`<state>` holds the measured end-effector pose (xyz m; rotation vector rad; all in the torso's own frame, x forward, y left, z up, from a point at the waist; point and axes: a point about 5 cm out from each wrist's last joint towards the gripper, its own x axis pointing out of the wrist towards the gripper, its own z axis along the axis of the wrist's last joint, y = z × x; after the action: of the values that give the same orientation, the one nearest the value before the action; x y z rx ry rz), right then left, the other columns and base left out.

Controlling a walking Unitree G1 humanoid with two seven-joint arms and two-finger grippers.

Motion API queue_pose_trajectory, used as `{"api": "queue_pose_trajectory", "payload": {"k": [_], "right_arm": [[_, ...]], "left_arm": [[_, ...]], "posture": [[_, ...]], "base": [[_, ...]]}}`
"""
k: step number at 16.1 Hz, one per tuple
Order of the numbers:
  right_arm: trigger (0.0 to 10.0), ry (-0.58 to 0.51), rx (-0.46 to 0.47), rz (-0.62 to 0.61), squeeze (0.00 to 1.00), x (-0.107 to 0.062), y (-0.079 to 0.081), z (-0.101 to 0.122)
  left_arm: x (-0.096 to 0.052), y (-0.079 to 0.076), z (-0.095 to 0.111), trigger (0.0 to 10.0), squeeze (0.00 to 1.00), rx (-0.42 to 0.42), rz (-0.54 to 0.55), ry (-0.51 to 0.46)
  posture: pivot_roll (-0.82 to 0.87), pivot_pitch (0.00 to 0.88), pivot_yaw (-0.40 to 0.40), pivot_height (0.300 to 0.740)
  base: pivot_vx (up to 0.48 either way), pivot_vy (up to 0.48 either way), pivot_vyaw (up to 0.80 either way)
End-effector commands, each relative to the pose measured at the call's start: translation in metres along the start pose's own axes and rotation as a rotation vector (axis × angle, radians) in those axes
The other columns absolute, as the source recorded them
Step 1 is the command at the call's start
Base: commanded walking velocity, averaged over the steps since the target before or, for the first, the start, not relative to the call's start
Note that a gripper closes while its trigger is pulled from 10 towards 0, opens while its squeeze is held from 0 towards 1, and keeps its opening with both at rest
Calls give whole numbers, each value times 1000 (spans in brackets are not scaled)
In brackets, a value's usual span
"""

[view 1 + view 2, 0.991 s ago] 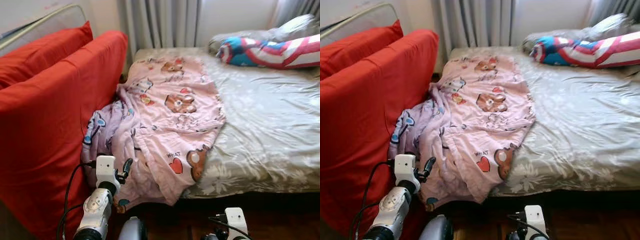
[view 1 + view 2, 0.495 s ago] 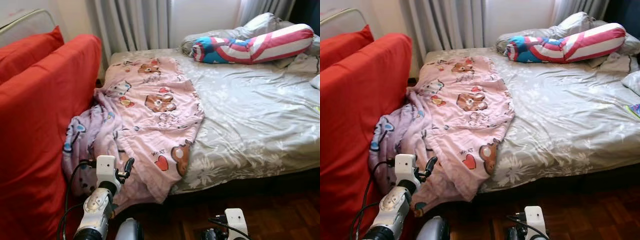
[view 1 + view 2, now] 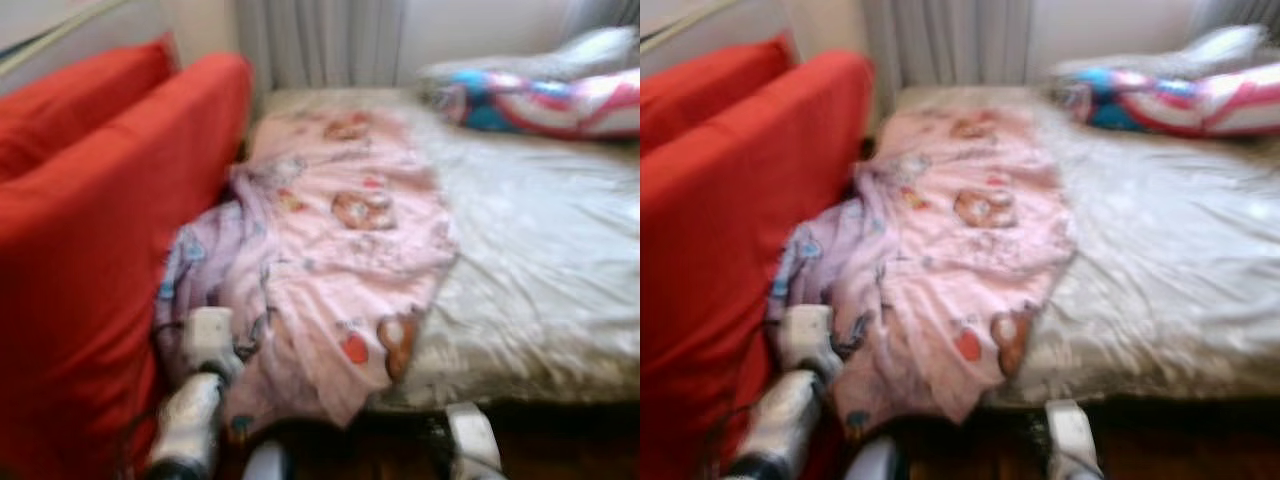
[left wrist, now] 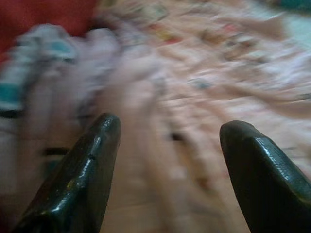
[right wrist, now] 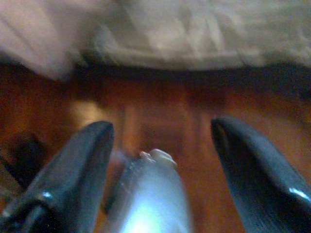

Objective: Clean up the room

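Views blurred. We see pink blanket (image 3: 340, 250) at frame centre, draped over bed (image 3: 540, 260) left edge, bunched against red sofa (image 3: 90, 240) at left. Striped bolster (image 3: 540, 95) upper right. Left hand (image 4: 167, 160) wide, empty, facing blanket. Right hand (image 5: 160, 170) wide, over wooden floor (image 5: 160, 111).

Every view was smeared by motion. On the pink blanket (image 3: 340, 240) the printed figures were soft blotches, their shapes beyond reading. The striped pillow (image 3: 540, 100) ran off the right edge, and the red sofa (image 3: 90, 250) was cut by the left edge. The bed (image 3: 540, 260) continued past the frame on the right. The right gripper (image 5: 160, 165) framed a pale rounded thing (image 5: 146, 204) too blurred to identify, cropped at the bottom.
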<state>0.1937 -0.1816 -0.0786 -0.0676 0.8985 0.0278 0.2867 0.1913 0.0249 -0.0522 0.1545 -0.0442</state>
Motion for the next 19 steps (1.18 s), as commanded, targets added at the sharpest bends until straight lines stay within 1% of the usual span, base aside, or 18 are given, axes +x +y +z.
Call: {"api": "queue_pose_trajectory", "payload": {"k": [1, 8, 11, 14, 15, 17, 19], "right_arm": [[10000, 47, 2, -17, 0, -4, -7, -15], [10000, 46, 9, -20, 0, -4, -8, -14], [10000, 45, 17, -35, 0, -4, -10, -14], [10000, 47, 16, -40, 0, -4, -12, -16], [10000, 47, 18, -43, 0, -5, -13, -17], [10000, 47, 15, -50, 0, -6, -16, -19], [10000, 48, 9, -52, 0, -7, -19, -22]], "left_arm": [[7, -14, 7, 10000, 0, -18, -37, -25], [8, -14, 8, 10000, 0, -22, -34, -28], [11, -15, 12, 10000, 0, -23, -45, -30], [18, -21, 14, 10000, 0, -25, -50, -12], [22, -22, 17, 10000, 0, -45, -47, -10], [30, -26, 21, 10000, 0, -65, -33, 11], [35, -25, 24, 10000, 0, -96, 0, 24]], "posture": [[30, 0, 22, 626], [24, 5, 22, 626], [18, 15, 22, 626], [-2, 22, 20, 626], [-13, 26, 17, 626], [-29, 34, 6, 626], [-46, 46, -9, 626]], "base": [[311, 0, 0], [315, 0, 0], [312, 0, 0], [319, 0, 0], [319, 0, 0], [0, 0, 0], [0, 0, 0]]}}
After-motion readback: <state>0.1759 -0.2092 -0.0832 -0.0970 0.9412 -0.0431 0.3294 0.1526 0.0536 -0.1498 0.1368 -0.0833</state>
